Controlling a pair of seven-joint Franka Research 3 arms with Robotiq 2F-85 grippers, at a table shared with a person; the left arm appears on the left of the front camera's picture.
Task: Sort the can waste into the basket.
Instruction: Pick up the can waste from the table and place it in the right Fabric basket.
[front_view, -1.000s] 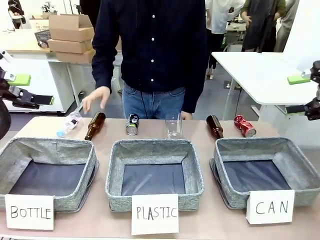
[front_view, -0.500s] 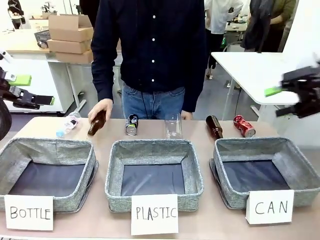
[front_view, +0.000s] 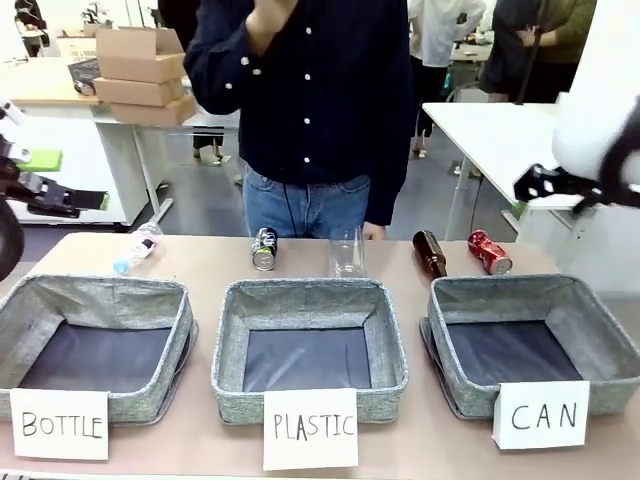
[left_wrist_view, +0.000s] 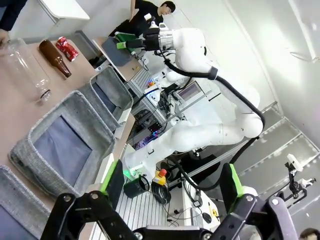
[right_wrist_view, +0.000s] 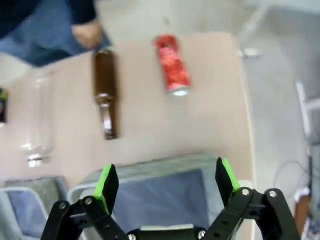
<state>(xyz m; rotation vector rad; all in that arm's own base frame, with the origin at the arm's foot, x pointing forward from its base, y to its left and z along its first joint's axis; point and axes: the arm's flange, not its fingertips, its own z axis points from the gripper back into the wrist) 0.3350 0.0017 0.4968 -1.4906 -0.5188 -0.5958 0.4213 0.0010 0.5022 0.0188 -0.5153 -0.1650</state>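
Note:
The crushed red can (front_view: 489, 252) (right_wrist_view: 171, 64) lies at the back right of the table, just behind the basket (front_view: 530, 290) with the "CAN" card. The dark can (front_view: 264, 248) (right_wrist_view: 2, 105) lies behind the middle basket. My right gripper (front_view: 548, 184) (right_wrist_view: 166, 180) hangs open and empty, high over the table's right side, above the CAN basket's far rim (right_wrist_view: 165, 165). At the far left my left gripper (front_view: 68, 182) (left_wrist_view: 172, 185) is held off the table, open and empty. The left wrist view also catches the red can (left_wrist_view: 66, 48) far off.
A brown bottle (front_view: 429, 253) lies beside the red can. A clear plastic bottle (front_view: 347, 252) and a second one (front_view: 137, 247) lie along the back. Grey baskets marked "PLASTIC" (front_view: 310, 295) and "BOTTLE" (front_view: 95, 290) sit in front. A person stands behind the table, one hand (front_view: 265, 15) raised.
My right arm has swung in from the right edge toward the table. The person's hand took the left brown bottle off the table and rose out of reach.

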